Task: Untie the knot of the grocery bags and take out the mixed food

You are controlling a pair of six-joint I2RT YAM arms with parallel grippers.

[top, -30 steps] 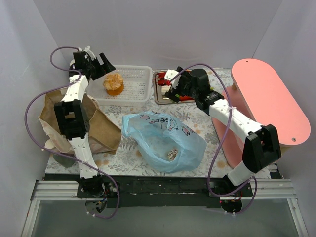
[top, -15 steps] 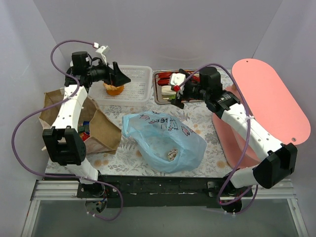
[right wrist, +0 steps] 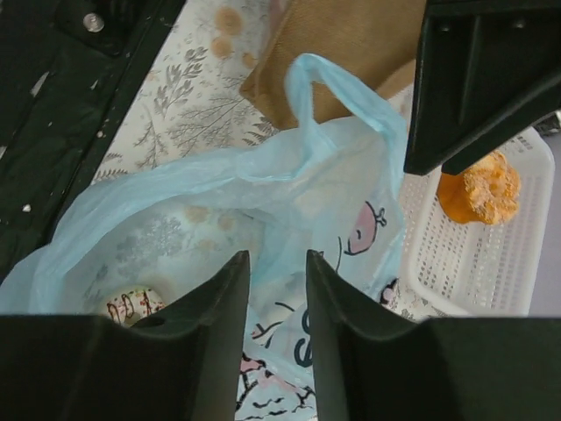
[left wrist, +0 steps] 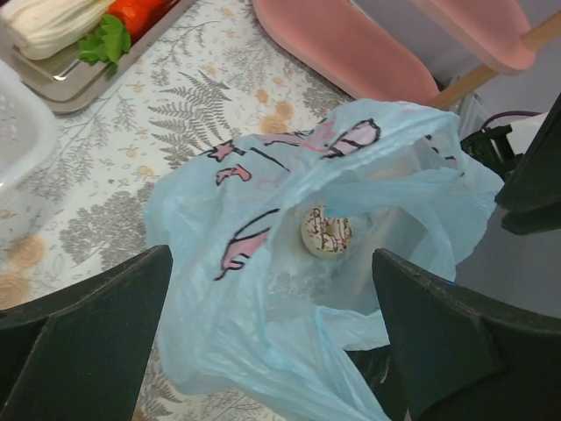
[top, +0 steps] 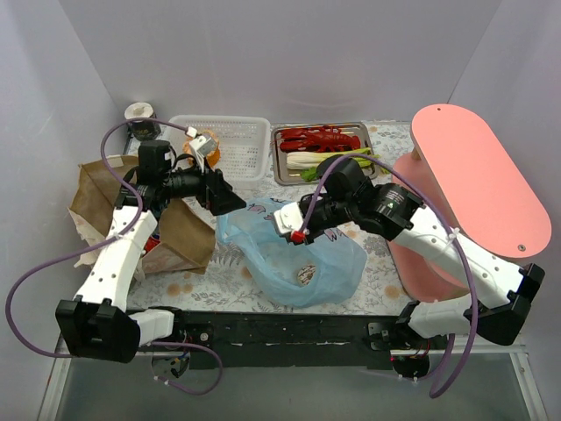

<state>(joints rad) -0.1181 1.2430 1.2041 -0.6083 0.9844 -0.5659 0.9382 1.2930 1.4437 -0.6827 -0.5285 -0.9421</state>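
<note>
The thin translucent light-blue plastic carrier bag (top: 294,254) lies slumped on the floral-patterned table (top: 210,279), nearest the arm bases. Its film looks feather-light, limp and slippery, so I judge a loop handle (right wrist: 302,74) the surest hold. 1 small round brown-streaked item (left wrist: 326,232) inside shows plainly through the open mouth. The left gripper (left wrist: 271,254) hangs over the bag, spread wide and empty. The right gripper (right wrist: 276,256) shows a narrow gap; whether it pinches film I cannot tell. Beyond stands the stiff brown paper bag (top: 175,232), a red item inside partly showing. Farthest, a white slotted plastic basket (top: 241,145) holds an orange cupcake-like piece (right wrist: 478,189), and a metal tray (top: 279,162) holds the red toy lobster (top: 320,136).
</note>
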